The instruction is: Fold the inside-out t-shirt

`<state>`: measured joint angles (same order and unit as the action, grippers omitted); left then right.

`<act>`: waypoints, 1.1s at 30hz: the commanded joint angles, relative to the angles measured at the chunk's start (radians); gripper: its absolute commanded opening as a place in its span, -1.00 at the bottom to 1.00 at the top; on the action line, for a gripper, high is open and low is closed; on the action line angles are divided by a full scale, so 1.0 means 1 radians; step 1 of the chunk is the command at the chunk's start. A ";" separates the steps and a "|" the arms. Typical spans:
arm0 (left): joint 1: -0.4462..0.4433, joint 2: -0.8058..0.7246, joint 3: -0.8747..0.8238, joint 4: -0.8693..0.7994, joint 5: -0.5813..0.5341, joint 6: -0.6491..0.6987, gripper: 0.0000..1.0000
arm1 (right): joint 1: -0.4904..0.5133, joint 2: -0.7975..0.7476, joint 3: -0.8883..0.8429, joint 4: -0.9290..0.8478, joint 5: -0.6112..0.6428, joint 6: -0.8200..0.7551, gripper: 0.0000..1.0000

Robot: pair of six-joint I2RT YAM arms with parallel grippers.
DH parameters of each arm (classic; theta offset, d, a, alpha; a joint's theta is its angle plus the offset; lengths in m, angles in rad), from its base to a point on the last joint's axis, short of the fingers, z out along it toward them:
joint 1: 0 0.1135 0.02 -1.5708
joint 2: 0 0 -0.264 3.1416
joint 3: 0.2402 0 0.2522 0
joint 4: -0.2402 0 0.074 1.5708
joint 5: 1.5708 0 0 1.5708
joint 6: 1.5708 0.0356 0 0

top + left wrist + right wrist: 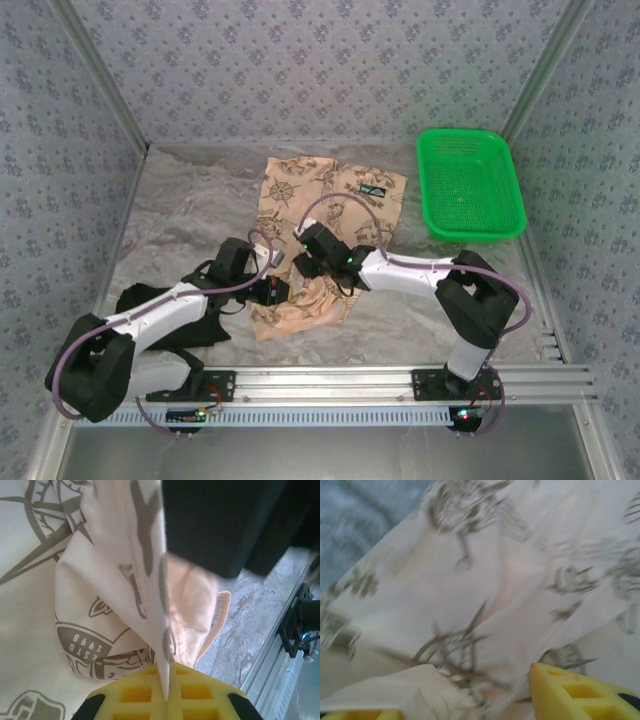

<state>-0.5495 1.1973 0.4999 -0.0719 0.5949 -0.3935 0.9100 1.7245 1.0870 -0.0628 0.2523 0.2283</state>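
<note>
Top external view first: the inside-out t-shirt (pixel 330 200) lies mid-table, its flat part running toward 12 o'clock with the small dark neck label (pixel 372 188) up near 1 o'clock, and its near end rumpled toward 6 o'clock. A green basket (pixel 475 232) sits out at 2 o'clock, just apart from the cloth. A black garment (pixel 195 330) lies at 8 o'clock under my left arm.

My left gripper (pixel 277 292) is at the rumpled near end, around 7 o'clock of the shirt. On its wrist camera the yellow pads (pixel 135 695) are pressed together on a thin ridge of fabric that rises straight up between them, so that claw is clamped on the shirt.

My right gripper (pixel 308 262) is just beside it, over the middle of the cloth. Its wrist picture is smeared by motion, but one yellow fingertip (pixel 570 692) sits at 4 o'clock and the other at 7 o'clock. They are well apart, with cloth bunched between them, so I read the claw as wide and gripping nothing.

I judge this to be an early step, gathering a second hold so the near end can be lifted and spread. Next I would settle the right claw on an edge near the left one, close it, then draw both apart. The risk is pinching several layers at once.
</note>
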 commanded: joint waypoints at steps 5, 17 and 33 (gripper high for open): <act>-0.038 0.076 0.015 0.099 0.056 -0.037 -1.00 | -0.142 0.022 0.097 -0.129 -0.043 0.155 0.14; -0.041 0.119 0.043 0.047 0.045 -0.016 -0.90 | -0.251 -0.097 0.028 -0.406 -0.516 0.051 0.17; -0.012 0.118 0.155 -0.077 -0.081 0.070 -0.08 | -0.090 -0.033 0.084 -0.401 -0.260 0.471 0.20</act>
<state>-0.5678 1.3109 0.6117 -0.1070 0.5484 -0.3721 0.8127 1.6650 1.1378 -0.4755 -0.0998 0.5850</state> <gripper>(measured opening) 0.454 0.599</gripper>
